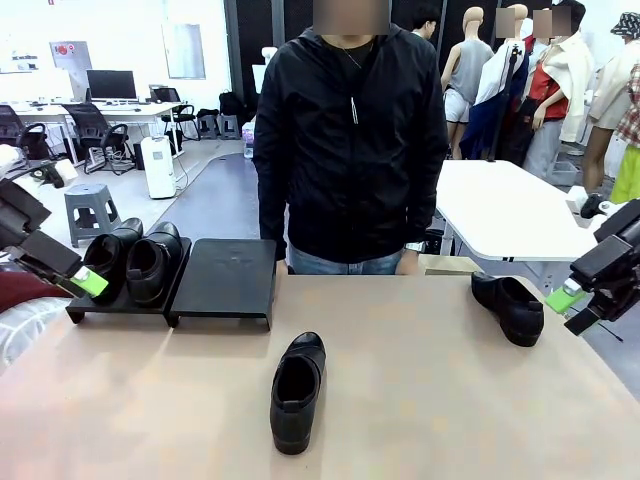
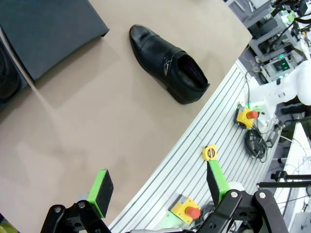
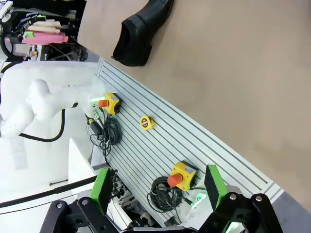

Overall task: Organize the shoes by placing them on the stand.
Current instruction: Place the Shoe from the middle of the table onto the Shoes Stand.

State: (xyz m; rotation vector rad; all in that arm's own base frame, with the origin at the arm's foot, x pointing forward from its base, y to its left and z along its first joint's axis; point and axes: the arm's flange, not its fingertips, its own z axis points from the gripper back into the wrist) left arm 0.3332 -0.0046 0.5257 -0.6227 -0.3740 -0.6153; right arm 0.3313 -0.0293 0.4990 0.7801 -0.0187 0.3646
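Two black shoes (image 1: 110, 255) (image 1: 152, 262) stand side by side on the left platform of the stand (image 1: 120, 310). The right platform (image 1: 225, 280) is bare. A third shoe (image 1: 298, 390) lies in the middle of the table, toe pointing away from me, and it is the shoe (image 2: 167, 63) in the left wrist view. A fourth shoe (image 1: 510, 305) lies at the table's right side. My left gripper (image 1: 82, 284) (image 2: 160, 189) hangs open beside the left platform, holding nothing. My right gripper (image 1: 573, 308) (image 3: 158, 187) is open off the table's right edge.
A person in a black jacket (image 1: 350, 130) stands at the far edge of the table with arms down. The grooved metal strip (image 2: 194, 160) along my side carries yellow stop buttons (image 3: 181, 175) and cables. In the right wrist view a shoe's heel (image 3: 136, 41) lies near the table edge.
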